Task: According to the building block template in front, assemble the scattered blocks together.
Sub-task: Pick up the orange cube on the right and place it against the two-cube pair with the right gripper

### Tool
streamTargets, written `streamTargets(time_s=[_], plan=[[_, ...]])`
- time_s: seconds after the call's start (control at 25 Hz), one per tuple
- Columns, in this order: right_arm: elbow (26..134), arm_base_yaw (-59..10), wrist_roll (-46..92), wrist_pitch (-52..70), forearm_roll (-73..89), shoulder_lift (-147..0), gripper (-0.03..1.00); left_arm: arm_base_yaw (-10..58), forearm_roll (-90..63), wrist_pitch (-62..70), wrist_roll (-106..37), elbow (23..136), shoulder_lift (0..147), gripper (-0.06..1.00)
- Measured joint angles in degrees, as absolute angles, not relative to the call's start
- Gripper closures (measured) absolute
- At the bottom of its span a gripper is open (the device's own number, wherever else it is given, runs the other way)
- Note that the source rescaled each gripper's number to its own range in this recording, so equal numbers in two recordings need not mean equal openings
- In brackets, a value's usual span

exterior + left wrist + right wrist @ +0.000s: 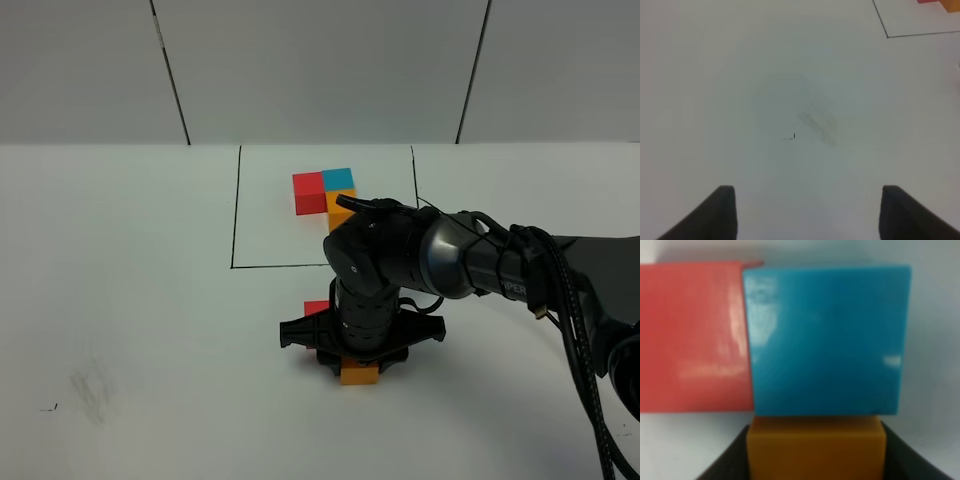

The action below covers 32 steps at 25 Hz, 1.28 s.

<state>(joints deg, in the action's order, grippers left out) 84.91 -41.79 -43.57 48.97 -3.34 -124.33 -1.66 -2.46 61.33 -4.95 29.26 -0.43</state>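
Where the right arm bends down over the near table (140, 330), its gripper (358, 372) is closed on the orange cube (816, 450), one dark finger (722, 460) against each side. In the wrist view the blue cube (826, 340) lies flush against the orange cube's far edge, and the red cube (692, 335) touches the blue cube's side. From above, only slivers of red and orange show past the arm. The template (326, 192) sits beyond them inside the black outline (236, 210), apart from the cubes. The left gripper (807, 212) hangs with jaws apart over bare, scuffed table, holding nothing, with wide open room around it.
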Motion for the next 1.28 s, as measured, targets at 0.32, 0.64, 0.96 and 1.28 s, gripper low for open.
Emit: streamTargets(time_s=[0.32,0.64,0.96,1.28], plan=[[84.9,-41.8,-43.6,48.7,-3.6,-124.4,0.96,-1.7,-2.5,61.3,-4.9,29.3,-0.4,0.4],[84.9,-41.7,-43.6,48.0,-4.5,-124.4,0.96,-1.7,-2.5,61.3,-4.9,29.3,-0.4,0.4],[84.9,-41.3,-43.6,47.4,-4.7,-124.4,0.96,-1.7,-2.5,61.3,-4.9,29.3,-0.4,0.4],[84.9,-41.3,-43.6,46.2,-6.1,-124.5,0.96,-1.7,-2.5,61.3,-4.9,29.3,-0.4,0.4]])
